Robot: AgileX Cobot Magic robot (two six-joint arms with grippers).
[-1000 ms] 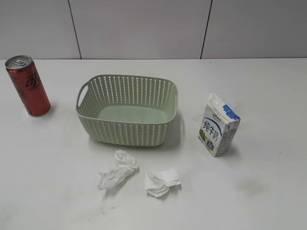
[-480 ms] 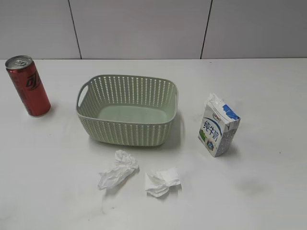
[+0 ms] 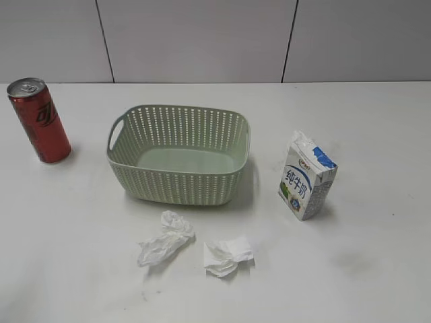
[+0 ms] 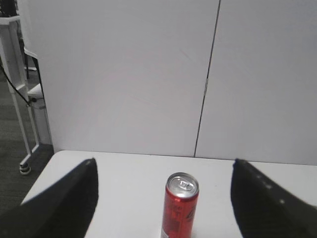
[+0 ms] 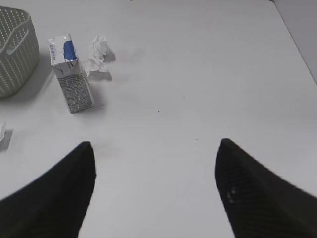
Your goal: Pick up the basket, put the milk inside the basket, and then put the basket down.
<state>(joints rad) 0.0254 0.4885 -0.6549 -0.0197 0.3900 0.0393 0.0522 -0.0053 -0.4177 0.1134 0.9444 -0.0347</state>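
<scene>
Nothing on the table has shifted over the last second, but the left tool is already moving. Largest first: the tabletop (image 3: 377, 134) carries the basket (image 3: 178, 153) at its centre, empty. Well to its right the milk (image 3: 306, 176) stands upright. Left tool (image 4: 163, 198) and right tool (image 5: 154, 186) both hang spread, holding nothing.

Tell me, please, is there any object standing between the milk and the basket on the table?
Nothing visible does. The milk stands right of the basket, with only bare table between them. The tissues lie nearer the camera.
</scene>
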